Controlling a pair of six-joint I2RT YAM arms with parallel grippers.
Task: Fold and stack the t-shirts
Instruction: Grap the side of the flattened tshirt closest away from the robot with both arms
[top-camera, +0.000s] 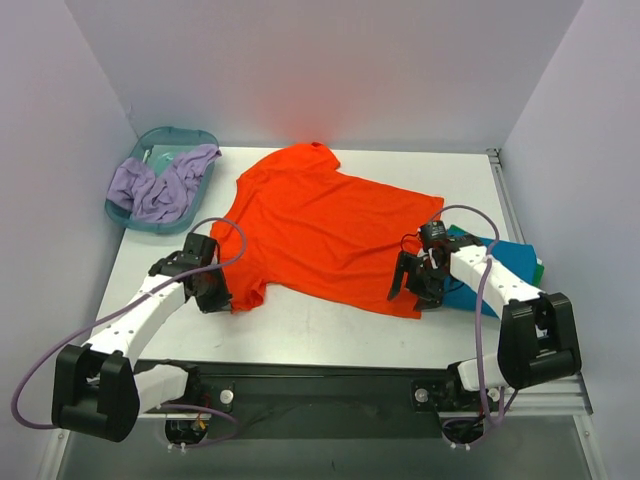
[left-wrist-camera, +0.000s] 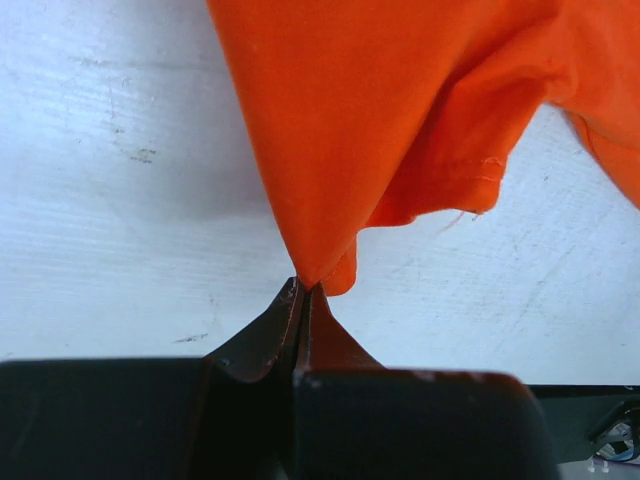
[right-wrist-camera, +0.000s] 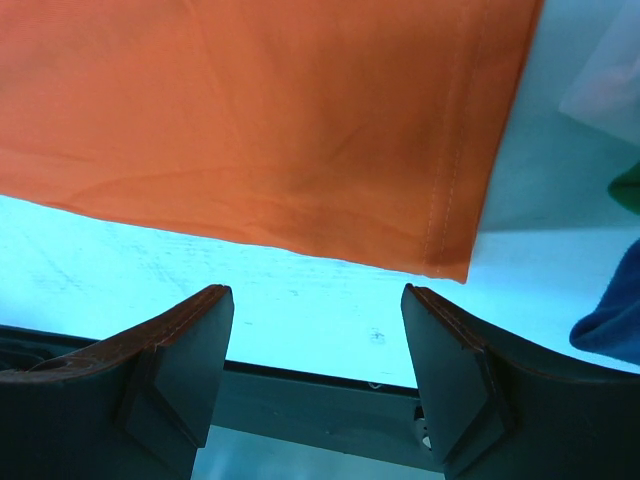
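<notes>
An orange-red t-shirt lies spread flat across the middle of a white counter walled on 3 sides. Its collar end points toward the left and its hem toward the near right. A bare strip of counter runs along the near edge between the 2 arms, and more open surface shows at the far right corner. The far left corner is taken by 1 teal plastic basin holding 1 lavender cloth.

3 shirts are visible: the orange-red one, plus 1 folded teal-blue t-shirt at the right edge, with a sliver of 1 green t-shirt showing at its outer side.

The left hand is pinched tight on a fold of orange cloth at the shirt's near left edge, and the fabric rises to a peak from the closed tips. The right hand stands spread wide at the shirt's near right corner, gripping nothing. In the wrist view the stitched hem corner lies just beyond the fingertips, with bare counter between them.
</notes>
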